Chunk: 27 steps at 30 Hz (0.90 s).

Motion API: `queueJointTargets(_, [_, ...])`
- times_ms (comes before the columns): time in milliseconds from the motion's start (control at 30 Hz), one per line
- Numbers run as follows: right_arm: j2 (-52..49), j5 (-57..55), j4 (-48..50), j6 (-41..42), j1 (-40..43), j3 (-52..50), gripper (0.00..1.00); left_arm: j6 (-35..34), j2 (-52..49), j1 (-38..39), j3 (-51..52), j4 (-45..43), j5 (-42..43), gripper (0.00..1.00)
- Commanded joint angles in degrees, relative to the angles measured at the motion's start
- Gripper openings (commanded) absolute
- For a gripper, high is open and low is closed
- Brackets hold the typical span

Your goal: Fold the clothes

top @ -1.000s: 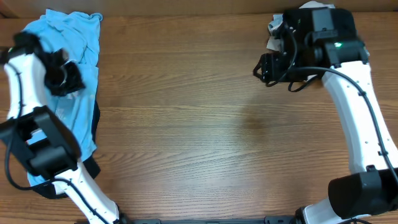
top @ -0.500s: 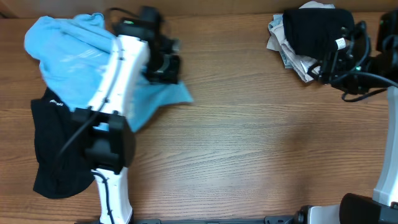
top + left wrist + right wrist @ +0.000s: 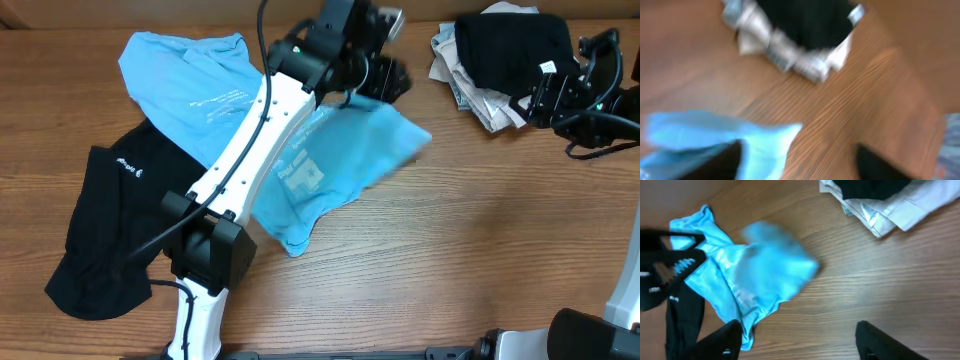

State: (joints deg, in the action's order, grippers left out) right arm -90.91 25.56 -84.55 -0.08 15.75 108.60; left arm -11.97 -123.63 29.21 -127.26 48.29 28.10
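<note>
A big brown wooden surface (image 3: 480, 230) fills almost every view. Its wood has thin lines that run from left to right. The lines are light and dark brown. Along the far edge there is a paler tan strip (image 3: 80, 10). The light is soft and even, with no hard shadows. No walls, floor or windows can be seen clearly. The left wrist view is blurry.

A brown wood-grain bench (image 3: 450, 230) carries a crumpled light-blue fabric T-shirt (image 3: 190, 90) overlapping a black fabric garment (image 3: 100, 230). A folded stack of black and beige clothes (image 3: 500, 50) lies at its far right corner.
</note>
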Motion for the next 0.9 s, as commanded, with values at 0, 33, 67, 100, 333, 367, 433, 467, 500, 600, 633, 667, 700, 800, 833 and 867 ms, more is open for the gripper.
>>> queueJointTargets(0, [0.68, 3.93, 0.46, -0.35, -0.59, 1.14, 0.79, -1.01, 2.05, -1.70, -4.63, 0.68, 5.29, 1.00])
queueJointTargets(33, [0.68, 3.93, 0.42, -0.35, -1.09, 1.07, 0.79, -0.85, 2.10, -2.62, -5.97, 2.51, 4.63, 1.00])
queueJointTargets(67, [0.68, 3.91, 0.42, -0.35, -1.97, 0.85, 0.79, -0.63, 2.16, -4.07, -7.54, 4.92, 3.91, 1.00])
queueJointTargets(100, [0.68, 3.91, 0.39, -0.35, -2.86, 0.55, 0.79, -0.42, 2.23, -5.66, -8.96, 7.19, 3.48, 0.99])
queueJointTargets(333, [0.52, 2.05, 3.39, 0.85, -15.19, -8.13, 0.79, 3.08, 2.27, -19.19, -16.13, 28.39, -0.68, 1.00])
queueJointTargets(367, [0.52, 0.83, 4.61, 2.14, -16.92, -9.86, 0.79, 4.13, 2.27, -20.61, -16.11, 31.85, -1.92, 1.00])
queueJointTargets(433, [0.52, -1.53, 7.50, 4.72, -20.44, -13.53, 0.79, 5.90, 2.14, -22.77, -15.50, 39.87, -6.75, 1.00])
queueJointTargets(467, [0.52, -1.97, 8.81, 5.66, -21.66, -14.97, 0.79, 5.99, 2.14, -23.56, -14.69, 44.11, -11.04, 1.00])
queueJointTargets(500, [0.52, -1.92, 9.90, 6.38, -22.47, -16.04, 0.79, 5.97, 2.14, -23.98, -13.79, 47.01, -15.10, 1.00])
queueJointTargets(600, [0.52, -1.92, 12.85, 8.33, -24.35, -19.06, 0.79, 5.20, 3.74, -24.96, -6.54, 48.50, -23.41, 1.00])
queueJointTargets(633, [0.48, -1.95, 13.18, 8.48, -24.72, -19.61, 0.79, 3.91, 4.35, -25.44, -4.35, 48.48, -23.76, 1.00])
queueJointTargets(667, [0.46, -1.95, 13.40, 8.63, -25.00, -20.17, 0.79, 2.95, 4.94, -26.23, -1.88, 48.48, -23.37, 1.00])
queueJointTargets(700, [0.46, -1.95, 13.49, 8.72, -25.14, -20.50, 0.79, 2.01, 5.60, -27.06, 0.76, 48.04, -22.88, 1.00])
queueJointTargets(800, [0.46, -1.97, 14.03, 8.70, -25.11, -20.90, 0.79, 2.23, 7.98, -29.27, 8.92, 45.00, -22.82, 1.00])
queueJointTargets(833, [0.46, -1.97, 14.27, 8.68, -25.11, -20.90, 0.79, 2.45, 8.92, -30.03, 11.69, 43.58, -23.04, 1.00])
queueJointTargets(867, [0.46, -1.99, 14.49, 8.68, -25.11, -20.90, 0.79, 2.95, 10.21, -31.02, 15.12, 41.62, -22.99, 1.00])
